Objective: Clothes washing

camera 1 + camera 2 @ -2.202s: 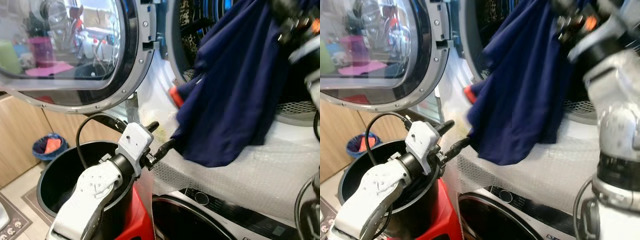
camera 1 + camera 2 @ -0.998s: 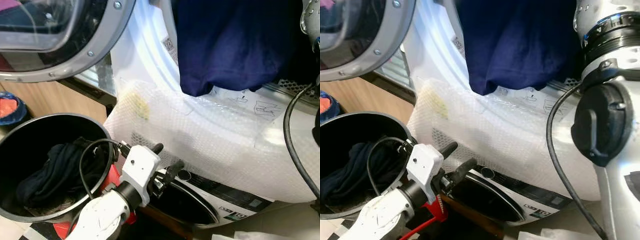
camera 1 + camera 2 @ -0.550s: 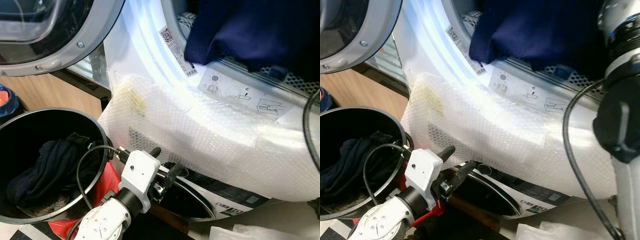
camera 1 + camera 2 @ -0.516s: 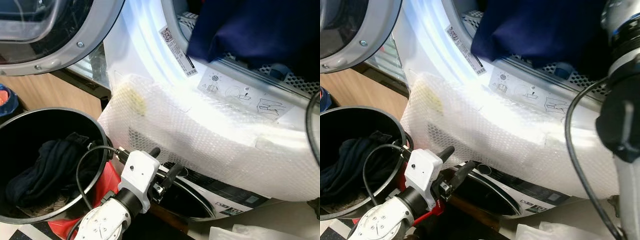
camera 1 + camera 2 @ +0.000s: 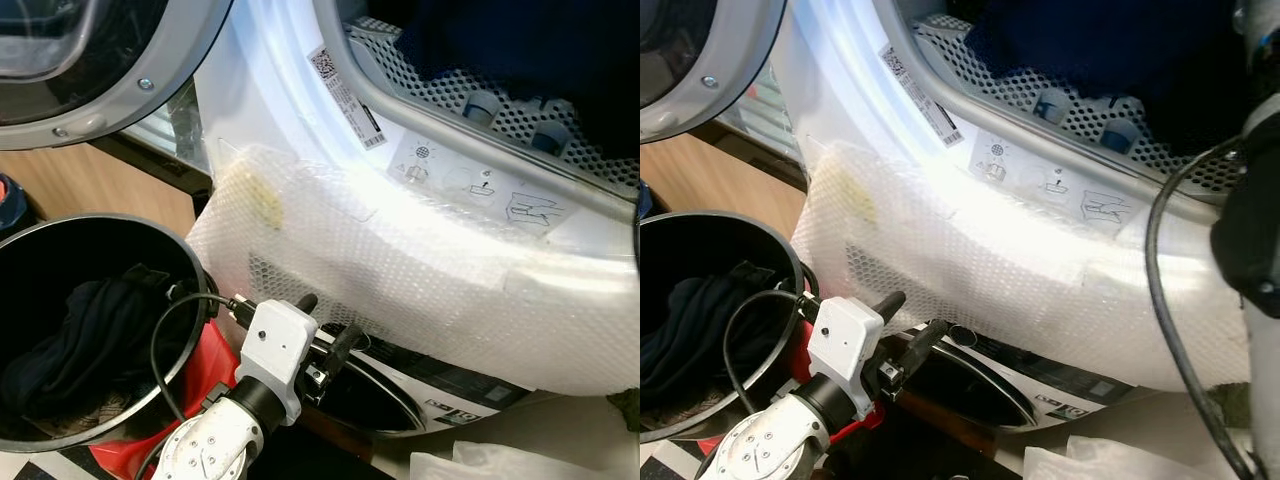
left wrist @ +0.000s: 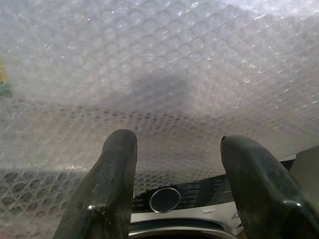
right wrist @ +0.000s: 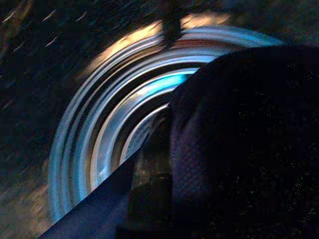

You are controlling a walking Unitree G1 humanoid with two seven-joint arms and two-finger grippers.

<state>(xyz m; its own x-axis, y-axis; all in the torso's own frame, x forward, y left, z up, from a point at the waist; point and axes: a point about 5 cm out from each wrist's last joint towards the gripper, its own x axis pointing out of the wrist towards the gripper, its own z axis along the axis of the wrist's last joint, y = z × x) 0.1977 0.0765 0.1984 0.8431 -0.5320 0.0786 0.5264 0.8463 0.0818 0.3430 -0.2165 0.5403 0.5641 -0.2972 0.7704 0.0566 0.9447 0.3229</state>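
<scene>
A navy garment (image 5: pixel 520 45) lies inside the upper machine's perforated drum (image 5: pixel 470 95), back from the opening. In the right wrist view the same navy cloth (image 7: pixel 239 149) is bunched close around my right gripper, which is shut on it, with the drum's rings blurred behind. My right arm (image 5: pixel 1252 220) rises along the right edge. My left gripper (image 5: pixel 328 318) hangs open and empty low in front of the bubble wrap (image 6: pixel 164 74). A black bucket (image 5: pixel 190 262) at the left holds dark clothes (image 5: pixel 80 330).
Bubble wrap (image 5: pixel 420 290) covers the front below the drum opening. The round door (image 5: pixel 110 95) stands open at the upper left. A lower machine's door (image 5: pixel 385 390) sits just behind the left gripper. The bucket stands on a red stool (image 5: pixel 215 355). White crumpled material (image 5: pixel 500 465) lies bottom right.
The navy garment has gone up and deeper into the drum, so the drum's lip and stickers are bare. The view has shifted slightly. My left gripper has moved down.
</scene>
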